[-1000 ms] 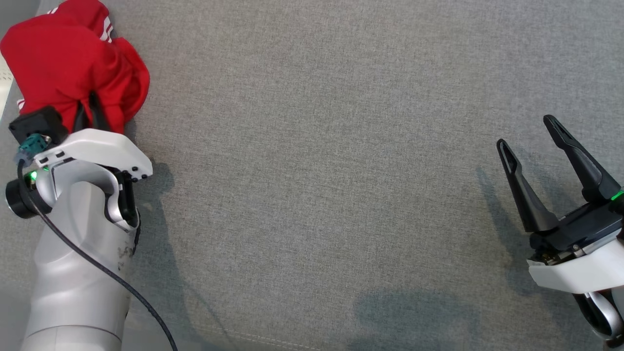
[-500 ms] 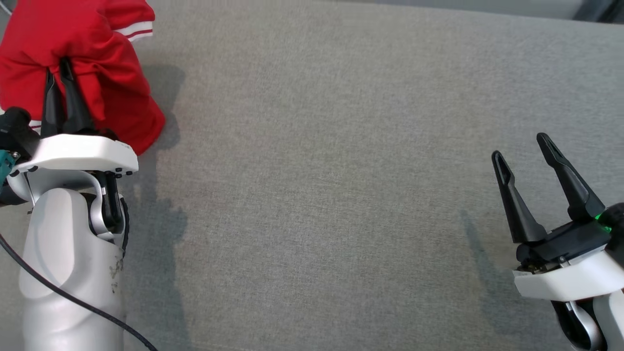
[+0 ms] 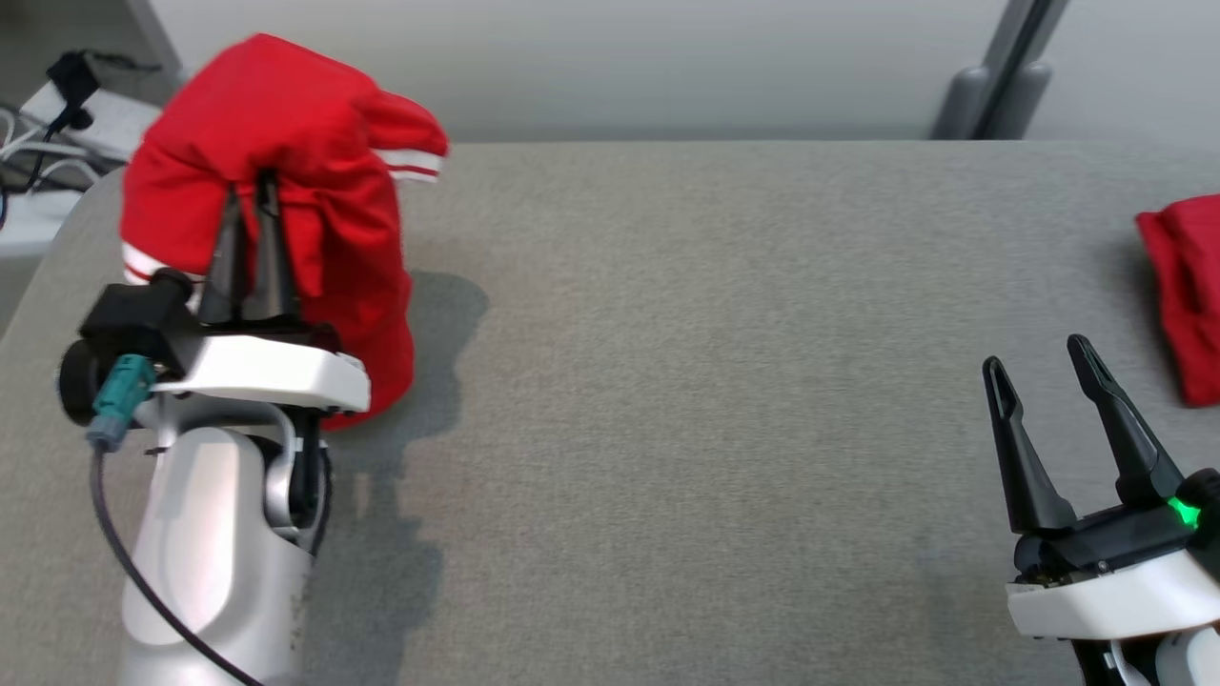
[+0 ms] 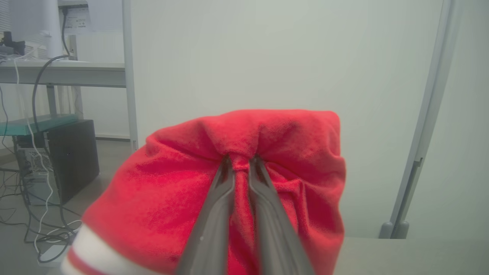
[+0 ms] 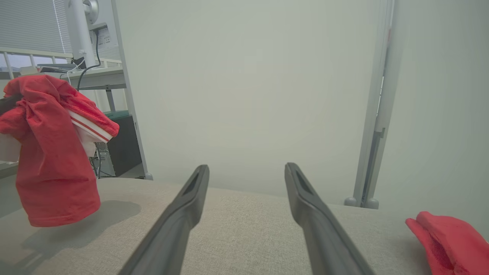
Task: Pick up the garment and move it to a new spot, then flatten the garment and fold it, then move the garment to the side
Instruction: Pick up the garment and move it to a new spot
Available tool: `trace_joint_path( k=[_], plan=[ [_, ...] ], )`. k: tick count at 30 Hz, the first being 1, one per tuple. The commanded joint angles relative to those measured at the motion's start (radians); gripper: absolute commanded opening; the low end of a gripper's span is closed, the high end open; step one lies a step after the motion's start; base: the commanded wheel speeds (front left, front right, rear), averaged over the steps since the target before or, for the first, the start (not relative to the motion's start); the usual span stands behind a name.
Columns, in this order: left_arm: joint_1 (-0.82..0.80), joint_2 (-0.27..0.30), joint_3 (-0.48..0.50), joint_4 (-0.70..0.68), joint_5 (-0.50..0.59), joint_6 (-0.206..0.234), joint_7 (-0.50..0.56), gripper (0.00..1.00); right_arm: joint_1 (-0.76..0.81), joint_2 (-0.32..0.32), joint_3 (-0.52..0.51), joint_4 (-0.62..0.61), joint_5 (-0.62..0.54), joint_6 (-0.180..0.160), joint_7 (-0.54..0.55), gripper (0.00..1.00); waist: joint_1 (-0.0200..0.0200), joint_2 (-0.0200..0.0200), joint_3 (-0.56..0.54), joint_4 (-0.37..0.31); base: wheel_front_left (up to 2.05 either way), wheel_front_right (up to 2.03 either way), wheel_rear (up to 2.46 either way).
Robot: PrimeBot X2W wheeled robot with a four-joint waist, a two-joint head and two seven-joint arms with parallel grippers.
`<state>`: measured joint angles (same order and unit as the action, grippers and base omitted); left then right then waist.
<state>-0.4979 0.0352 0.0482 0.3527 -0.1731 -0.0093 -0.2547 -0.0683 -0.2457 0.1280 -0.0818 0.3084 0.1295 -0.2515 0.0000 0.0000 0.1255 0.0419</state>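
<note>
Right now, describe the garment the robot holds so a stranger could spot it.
On the grey fabric table, look to the left end, where the left hand pinches a bunched red garment. Unlike the red cloth lying at the right edge, it hangs raised and shows white-striped trim.

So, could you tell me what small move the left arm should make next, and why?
Probably carry the bunched red garment with white-striped cuffs rightward toward the middle of the grey fabric table: the left gripper, jaws shut, holds it lifted near the left edge.

head looks down, wrists level, garment (image 3: 315, 124) shared
</note>
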Motion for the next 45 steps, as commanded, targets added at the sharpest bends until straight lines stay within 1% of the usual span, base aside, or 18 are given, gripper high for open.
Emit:
trace_joint_path(
  k=[1, 3, 6, 8, 10, 13, 16, 17, 21, 25, 27, 32, 33, 34, 35, 37, 39, 45],
  plan=[
    [-0.007, 0.019, -0.008, -0.052, -0.016, -0.008, 0.008, 0.0, 0.007, -0.003, 0.007, -0.025, -0.004, 0.001, -0.01, 1.0, 0.0, 0.0, -0.051, -0.056, 0.0, 0.0, 0.0],
    [-0.002, 0.018, -0.028, -0.062, -0.023, -0.008, 0.016, 0.0, 0.012, 0.0, 0.005, -0.024, -0.004, 0.001, -0.01, 1.0, 0.0, 0.0, -0.059, -0.067, 0.0, 0.0, 0.0],
    [0.008, 0.016, -0.092, -0.097, -0.058, 0.001, 0.037, 0.0, 0.025, 0.008, 0.007, -0.024, -0.006, 0.001, -0.01, 1.0, 0.0, 0.0, -0.077, -0.098, 0.0, 0.0, 0.0],
    [0.013, 0.016, -0.143, -0.117, -0.131, 0.011, 0.051, 0.0, 0.03, 0.013, 0.009, -0.024, -0.007, 0.001, -0.01, 1.0, 0.0, 0.0, -0.086, -0.12, 0.0, 0.0, 0.0],
    [0.015, 0.015, -0.188, -0.135, -0.184, 0.034, 0.06, 0.0, 0.032, 0.015, 0.014, -0.024, -0.008, 0.001, -0.01, 1.0, 0.0, 0.0, -0.092, -0.141, 0.0, 0.0, 0.0],
    [0.017, 0.015, -0.238, -0.15, -0.228, 0.068, 0.067, 0.0, 0.033, 0.018, 0.014, -0.024, -0.007, 0.001, -0.01, 1.0, 0.0, 0.0, -0.099, -0.169, 0.0, 0.0, 0.0],
    [0.035, 0.015, -0.285, -0.143, -0.304, 0.09, 0.088, 0.0, 0.038, 0.019, 0.011, -0.021, -0.002, 0.001, -0.01, 1.0, 0.0, 0.0, -0.104, -0.19, 0.0, 0.0, 0.0],
    [0.04, 0.015, -0.3, -0.133, -0.314, 0.096, 0.093, 0.0, 0.04, 0.019, 0.01, -0.021, -0.001, 0.001, -0.01, 1.0, 0.0, 0.0, -0.103, -0.194, 0.0, 0.0, 0.0],
    [0.07, 0.015, -0.361, -0.067, -0.376, 0.111, 0.093, 0.0, 0.048, 0.018, 0.015, -0.018, 0.002, 0.001, -0.01, 1.0, 0.0, 0.0, -0.098, -0.208, 0.0, 0.0, 0.0],
    [0.084, 0.015, -0.419, 0.043, -0.436, 0.116, 0.068, 0.0, 0.043, 0.021, 0.024, -0.014, 0.004, 0.001, -0.01, 1.0, 0.0, 0.0, -0.084, -0.218, 0.0, 0.0, 0.0],
    [0.089, 0.015, -0.445, 0.111, -0.504, 0.096, 0.055, 0.0, 0.038, 0.022, 0.033, -0.009, 0.008, 0.001, -0.01, 1.0, 0.0, 0.0, -0.077, -0.222, 0.0, 0.0, 0.0],
    [0.071, 0.015, -0.507, 0.29, -0.566, 0.07, 0.018, 0.0, 0.02, 0.025, 0.055, 0.001, 0.016, 0.001, -0.01, 1.0, 0.0, 0.0, -0.059, -0.23, 0.0, 0.0, 0.0],
    [0.066, 0.015, -0.516, 0.312, -0.581, 0.063, 0.012, 0.14, 0.019, 0.025, 0.058, 0.003, 0.017, 0.001, -0.01, 1.0, 0.0, 0.0, -0.057, -0.229, 0.0, 0.0, 0.0],
    [0.06, 0.015, -0.525, 0.331, -0.594, 0.058, 0.007, 0.42, 0.018, 0.025, 0.061, 0.004, 0.018, 0.001, -0.01, 1.0, 0.0, 0.0, -0.055, -0.228, 0.0, 0.0, 0.0],
    [0.052, 0.015, -0.534, 0.345, -0.602, 0.054, 0.002, 1.0, 0.018, 0.025, 0.063, 0.006, 0.018, 0.001, -0.01, 1.0, 0.0, 0.0, -0.053, -0.226, 0.0, 0.0, 0.0],
    [0.039, 0.015, -0.548, 0.353, -0.625, 0.037, -0.003, 1.0, 0.018, 0.026, 0.065, 0.008, 0.02, 0.001, -0.01, 1.0, 0.0, 0.0, -0.053, -0.217, 0.0, 0.0, 0.0],
    [0.021, 0.015, -0.557, 0.347, -0.621, 0.035, -0.006, 1.0, 0.019, 0.028, 0.069, 0.01, 0.021, 0.001, -0.01, 1.0, 0.0, 0.0, -0.054, -0.204, 0.0, 0.0, 0.0],
    [0.032, 0.015, -0.473, 0.197, -0.535, 0.049, -0.007, 1.0, 0.021, 0.04, 0.087, 0.015, 0.026, 0.001, -0.01, 1.0, 0.0, 0.0, -0.071, -0.154, 0.0, 0.0, 0.0]
  ],
)
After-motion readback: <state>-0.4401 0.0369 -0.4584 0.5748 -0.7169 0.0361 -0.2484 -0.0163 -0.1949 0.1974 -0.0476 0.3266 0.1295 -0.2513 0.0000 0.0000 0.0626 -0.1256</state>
